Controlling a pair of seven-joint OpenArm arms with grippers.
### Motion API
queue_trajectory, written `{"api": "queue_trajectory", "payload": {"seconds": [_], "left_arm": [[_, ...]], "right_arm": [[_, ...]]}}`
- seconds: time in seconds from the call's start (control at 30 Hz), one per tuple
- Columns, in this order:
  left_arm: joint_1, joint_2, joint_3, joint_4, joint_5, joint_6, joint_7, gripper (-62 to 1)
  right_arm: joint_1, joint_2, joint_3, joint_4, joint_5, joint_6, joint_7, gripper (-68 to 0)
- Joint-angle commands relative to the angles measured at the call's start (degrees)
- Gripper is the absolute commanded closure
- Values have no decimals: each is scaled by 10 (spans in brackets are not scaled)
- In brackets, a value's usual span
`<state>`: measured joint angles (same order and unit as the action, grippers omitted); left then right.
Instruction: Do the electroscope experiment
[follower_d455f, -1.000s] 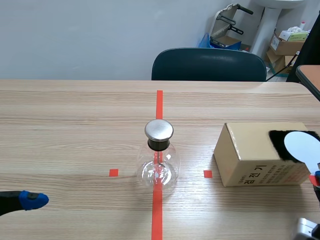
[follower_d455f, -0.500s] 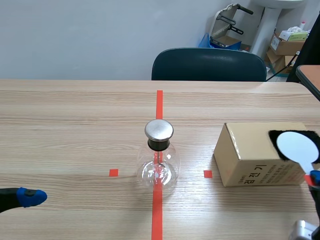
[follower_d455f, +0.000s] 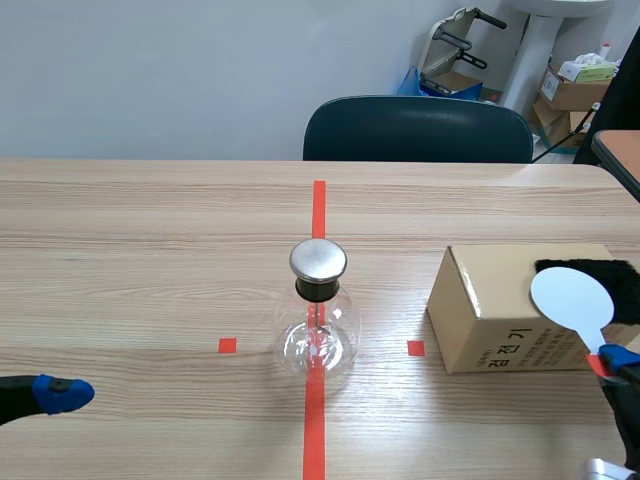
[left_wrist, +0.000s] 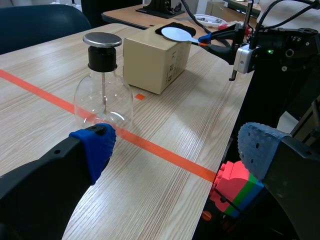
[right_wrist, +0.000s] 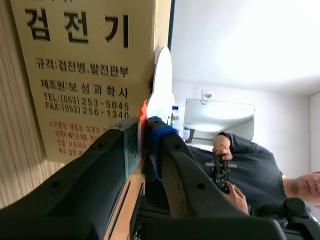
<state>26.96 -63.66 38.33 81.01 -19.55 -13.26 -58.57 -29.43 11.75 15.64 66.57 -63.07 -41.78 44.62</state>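
Right gripper (follower_d455f: 612, 362): pressed shut on the red handle of the white paddle, low at the table's near right, beside the box; the right wrist view shows both pads clamping the handle.
Left gripper (left_wrist: 177, 147): fingers spread wide with nothing between them, low over the near left of the table (follower_d455f: 150, 250), well apart from the flask.
White paddle (follower_d455f: 568, 298): its round disc is held over the box's top, at the black patch; whether it touches cannot be told.
Electroscope (follower_d455f: 318, 330): a clear glass flask with a black neck and a flat metal cap, upright on the red tape line (follower_d455f: 318, 205) at the table's middle.
Box (follower_d455f: 495, 310): cardboard, right of the electroscope and apart from it, Korean print on its near side.
Black patch (follower_d455f: 605, 270): dark fuzzy material on the box's top.
Chair (follower_d455f: 420, 130): dark, at the table's far side.
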Motion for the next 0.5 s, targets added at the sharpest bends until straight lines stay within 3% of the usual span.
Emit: {"api": "queue_trajectory", "payload": {"seconds": [0.0,0.13,0.23,0.47], "left_arm": [[-2,0,-2,12,-3,1,-8,-525],[-2,0,-2,12,-3,1,-8,-526],[-2,0,-2,12,-3,1,-8,-526],[-2,0,-2,12,-3,1,-8,-525]], "right_arm": [[-3,3,5,7,5,-31,-46,-15],[-3,3,5,7,5,-31,-170,-15],[-3,3,5,7,4,-31,-190,-15],[-3,3,5,7,3,-31,16,-15]]}}
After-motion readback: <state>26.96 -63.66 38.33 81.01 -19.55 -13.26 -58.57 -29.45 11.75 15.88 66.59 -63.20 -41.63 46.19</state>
